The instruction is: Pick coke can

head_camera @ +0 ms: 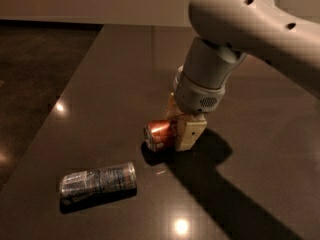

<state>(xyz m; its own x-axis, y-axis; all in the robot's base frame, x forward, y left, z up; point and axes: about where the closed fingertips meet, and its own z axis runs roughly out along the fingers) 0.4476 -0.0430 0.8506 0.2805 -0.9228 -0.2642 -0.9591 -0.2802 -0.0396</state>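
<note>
Pincer (178,127) down on the coke can (159,134) at mid-table.
The red coke can lies on its side on the dark table (110,79), its silver end facing the camera, between the pincer's tan fingers (190,132), one in front and one behind. The white arm (240,24) slants down from the upper right. A silver-and-blue can (97,181) lies on its side nearer the camera, apart to the left.
</note>
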